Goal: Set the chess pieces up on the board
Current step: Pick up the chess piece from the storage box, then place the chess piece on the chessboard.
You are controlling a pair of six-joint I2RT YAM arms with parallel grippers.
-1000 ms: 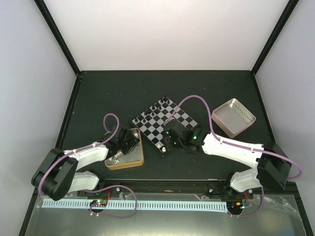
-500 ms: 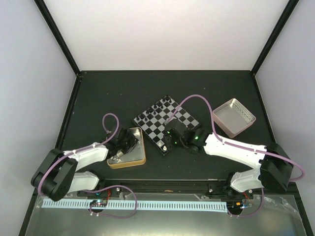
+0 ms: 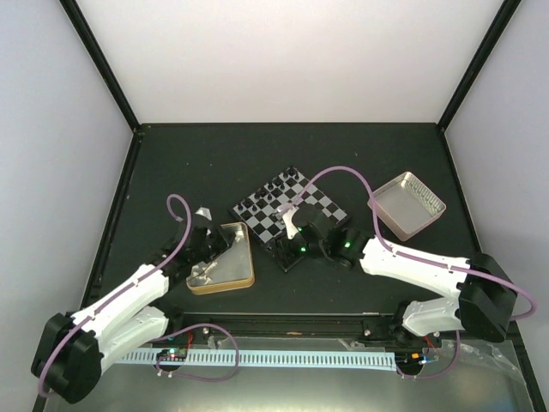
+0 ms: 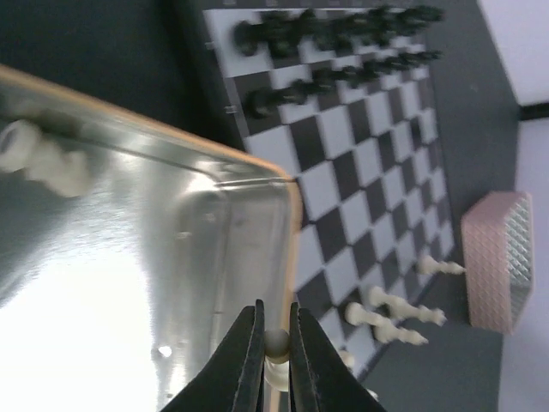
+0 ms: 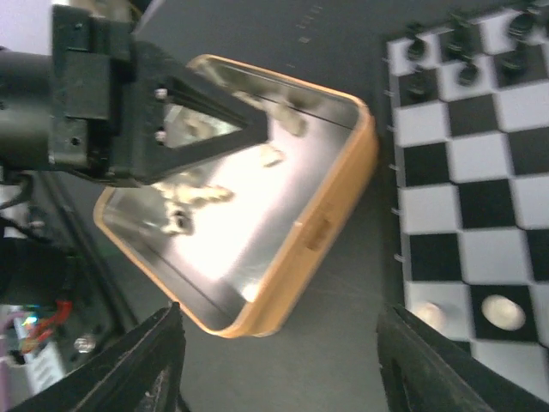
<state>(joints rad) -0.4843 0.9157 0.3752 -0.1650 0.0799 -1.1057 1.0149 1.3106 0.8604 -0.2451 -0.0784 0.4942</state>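
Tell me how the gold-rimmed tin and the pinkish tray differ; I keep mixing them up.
The tin has a smooth gold rim and holds cream-white pieces; the tray has pinkish textured walls and looks empty. The tin lies left of the board, the tray right of it. Both are shallow, rectangular and silvery inside.

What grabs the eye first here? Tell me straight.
The chequered board sits mid-table, turned like a diamond, black pieces ranked along one edge. Beside it on the left lies a gold-rimmed tin, and over its rim the left gripper pinches one white piece. The right gripper hangs open near the board's near corner.
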